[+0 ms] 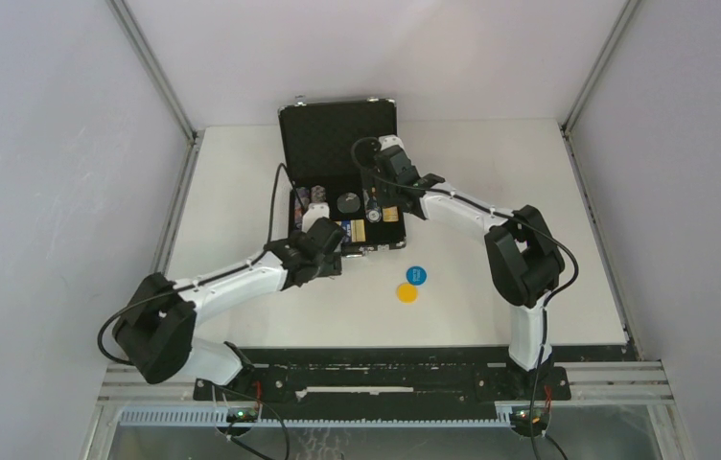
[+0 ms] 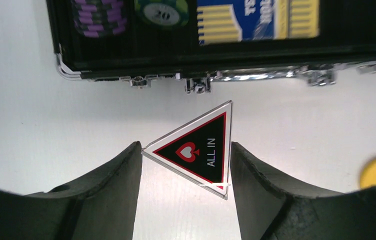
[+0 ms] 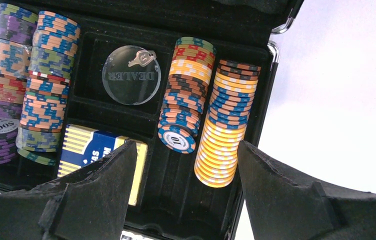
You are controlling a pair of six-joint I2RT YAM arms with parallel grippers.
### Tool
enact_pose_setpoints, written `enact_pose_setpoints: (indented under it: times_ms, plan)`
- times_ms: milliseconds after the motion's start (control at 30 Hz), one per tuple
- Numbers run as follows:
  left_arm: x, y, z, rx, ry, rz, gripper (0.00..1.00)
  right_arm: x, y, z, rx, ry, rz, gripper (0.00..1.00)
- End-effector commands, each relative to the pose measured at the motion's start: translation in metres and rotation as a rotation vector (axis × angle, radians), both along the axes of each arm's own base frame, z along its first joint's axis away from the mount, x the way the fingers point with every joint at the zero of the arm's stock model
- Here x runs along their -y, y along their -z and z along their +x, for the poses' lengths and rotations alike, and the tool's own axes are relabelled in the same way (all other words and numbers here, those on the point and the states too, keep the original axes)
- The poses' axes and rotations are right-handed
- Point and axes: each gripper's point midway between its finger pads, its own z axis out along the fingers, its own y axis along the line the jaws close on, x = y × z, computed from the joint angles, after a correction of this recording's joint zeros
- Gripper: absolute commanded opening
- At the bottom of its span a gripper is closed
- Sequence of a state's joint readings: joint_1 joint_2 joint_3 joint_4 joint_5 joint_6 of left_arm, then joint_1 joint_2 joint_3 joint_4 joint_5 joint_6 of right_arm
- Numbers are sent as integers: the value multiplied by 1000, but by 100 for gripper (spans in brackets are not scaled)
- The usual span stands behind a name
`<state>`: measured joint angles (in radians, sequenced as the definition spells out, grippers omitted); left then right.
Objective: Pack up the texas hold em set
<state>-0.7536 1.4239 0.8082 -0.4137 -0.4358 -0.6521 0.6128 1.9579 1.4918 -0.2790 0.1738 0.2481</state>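
The black silver-edged briefcase lies open on the table, with its front rim showing in the left wrist view. It holds rows of multicoloured poker chips, the yellow-blue card box and a clear "DEALER" disc with a small key on it. My left gripper is just in front of the case, shut on the red-black triangular "ALL IN" token, which both fingers touch. My right gripper hovers open over the case's right chip rows with nothing between its fingers.
A blue disc and a yellow disc lie on the white table right of the left gripper, in front of the case. The raised lid stands at the back. Grey walls enclose the table on three sides.
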Motion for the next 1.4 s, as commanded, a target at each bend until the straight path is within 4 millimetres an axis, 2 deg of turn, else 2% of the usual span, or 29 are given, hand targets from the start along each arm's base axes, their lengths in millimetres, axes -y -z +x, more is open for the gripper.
enact_pose_setpoints:
  times_ms: [0,133,233,400,533,667,833,967,1100,1267,1367]
  plan:
    - [8,-52,16,99,19,-29,58,2,-39,10,83,22,76,81]
    - [19,-76,33,130,35,-29,60,6,-41,9,88,26,77,81]
    - [26,-86,50,129,33,-15,61,12,-44,8,92,33,80,81]
    - [35,-97,87,144,11,-37,62,28,-49,6,84,59,91,82]
    - [30,-103,125,149,-31,-34,62,37,-48,-4,80,77,105,82]
    - [30,-104,154,181,-36,-14,62,48,-43,-15,74,99,95,82]
    - [42,-86,184,162,-20,-17,64,46,-43,-31,52,83,127,82]
    - [53,-75,209,157,-13,-14,63,54,-33,-48,34,83,102,82]
    - [48,-59,226,141,-35,10,63,69,-26,-56,26,111,68,83]
    - [33,-37,233,94,-62,30,63,79,-19,-65,15,126,54,83]
    - [33,-24,230,69,-39,46,65,82,-16,-69,9,131,51,83]
